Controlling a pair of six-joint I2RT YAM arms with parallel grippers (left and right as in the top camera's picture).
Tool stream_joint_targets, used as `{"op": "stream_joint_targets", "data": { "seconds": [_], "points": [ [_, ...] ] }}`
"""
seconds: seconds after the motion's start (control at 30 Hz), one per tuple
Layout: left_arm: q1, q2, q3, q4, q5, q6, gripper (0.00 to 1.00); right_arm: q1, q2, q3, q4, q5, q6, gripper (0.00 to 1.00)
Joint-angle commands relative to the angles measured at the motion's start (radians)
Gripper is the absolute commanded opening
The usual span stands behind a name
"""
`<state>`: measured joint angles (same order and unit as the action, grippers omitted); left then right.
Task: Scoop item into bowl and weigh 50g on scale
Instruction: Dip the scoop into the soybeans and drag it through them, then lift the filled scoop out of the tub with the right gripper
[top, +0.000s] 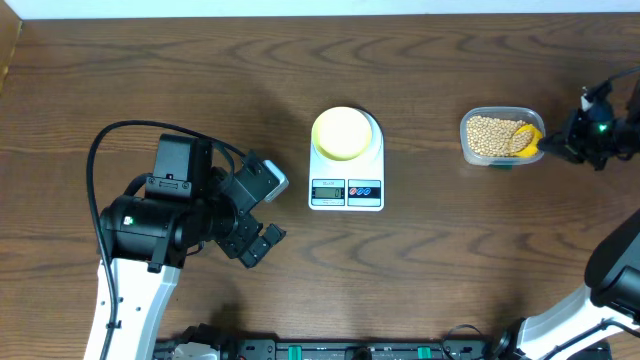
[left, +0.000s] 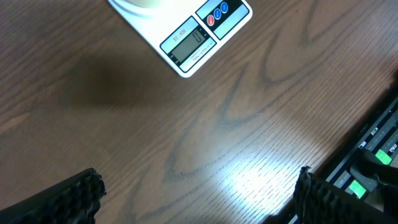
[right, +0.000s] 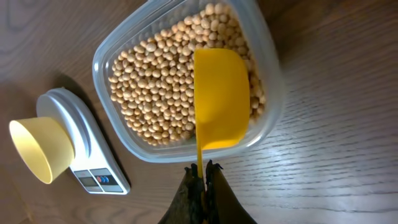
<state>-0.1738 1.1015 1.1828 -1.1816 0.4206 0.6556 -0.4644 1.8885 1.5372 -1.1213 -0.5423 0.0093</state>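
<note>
The pale yellow bowl (top: 343, 132) stands on the white scale (top: 346, 190) at mid-table. Tan beans (right: 155, 81) fill a clear plastic container (top: 497, 137) to the right. My right gripper (right: 204, 169) is shut on the thin handle of a bright yellow scoop (right: 221, 99), whose head lies over the beans at the container's right side. From the right wrist the scale (right: 81, 149) and bowl (right: 40, 149) show at lower left. My left gripper (top: 272, 210) hangs open and empty left of the scale, its fingers (left: 68, 199) wide apart over bare wood, with the scale's display (left: 189, 43) ahead.
The table is dark brown wood. A black rail with green connectors (left: 373, 162) runs along the near edge. The left arm's body and cable (top: 150, 210) take up the near left; the right arm (top: 610, 130) reaches in from the far right.
</note>
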Motion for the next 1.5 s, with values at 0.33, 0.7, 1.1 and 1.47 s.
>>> {"op": "stream_joint_targets", "data": {
  "seconds": [0.33, 0.7, 1.1, 1.47],
  "points": [
    [0.004, -0.005, 0.013, -0.003, 0.016, 0.01, 1.0, -0.092, 0.002, 0.011, -0.006, -0.183, -0.069, 0.01],
    [0.004, -0.005, 0.013, -0.003, 0.016, 0.01, 1.0, -0.163, 0.002, 0.011, -0.024, -0.327, -0.12, 0.01],
    [0.004, -0.005, 0.013, -0.003, 0.016, 0.01, 1.0, -0.169, 0.002, 0.011, -0.042, -0.501, -0.139, 0.01],
    [0.004, -0.005, 0.013, -0.003, 0.016, 0.01, 1.0, -0.099, 0.002, 0.011, -0.042, -0.594, -0.156, 0.01]
  ]
}}
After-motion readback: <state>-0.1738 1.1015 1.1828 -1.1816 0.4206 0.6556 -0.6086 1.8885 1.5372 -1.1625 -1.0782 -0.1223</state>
